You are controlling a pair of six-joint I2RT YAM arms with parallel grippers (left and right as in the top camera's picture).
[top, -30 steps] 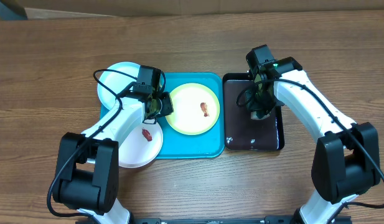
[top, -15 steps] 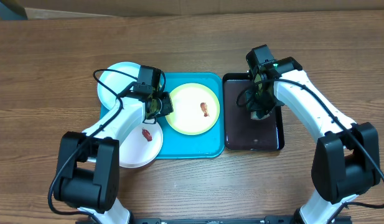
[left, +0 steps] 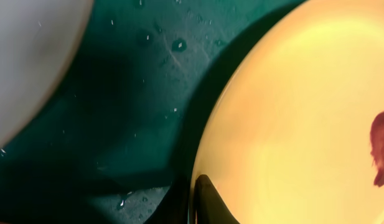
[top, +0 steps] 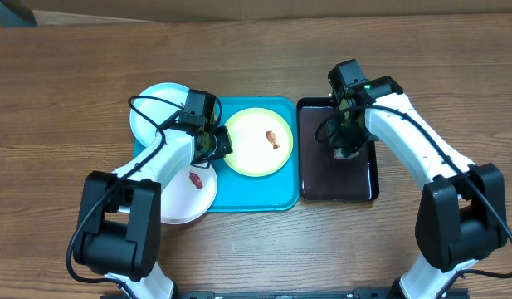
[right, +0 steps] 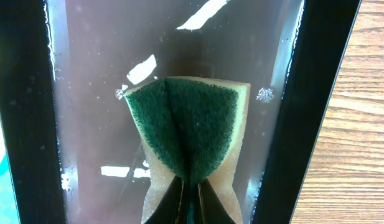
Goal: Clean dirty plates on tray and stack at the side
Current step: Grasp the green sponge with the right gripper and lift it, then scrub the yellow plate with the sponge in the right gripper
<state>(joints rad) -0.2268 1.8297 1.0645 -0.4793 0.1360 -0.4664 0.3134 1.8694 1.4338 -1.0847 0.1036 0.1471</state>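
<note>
The yellow-green rimmed plate (top: 257,142) lies on the turquoise tray (top: 247,195) with a red-brown food bit (top: 273,139) on it. My left gripper (top: 214,143) is shut on the plate's left rim; in the left wrist view the plate (left: 304,118) fills the right side, with one finger (left: 207,202) on its edge. The pale blue plate (top: 156,108) sits at the tray's far left corner. The white plate (top: 187,195) with a red-brown bit (top: 196,178) sits at the tray's near left. My right gripper (top: 345,148) is shut on the green sponge (right: 195,134) over the black tray (top: 337,178).
The black tray holds shallow water (right: 104,93) and stands right of the turquoise tray. Bare wooden table (top: 65,100) lies to the left, right and far side. Water droplets dot the turquoise tray (left: 142,81).
The yellow-green rimmed plate has shifted slightly toward the far side and right in my left gripper. The right arm has not moved.
</note>
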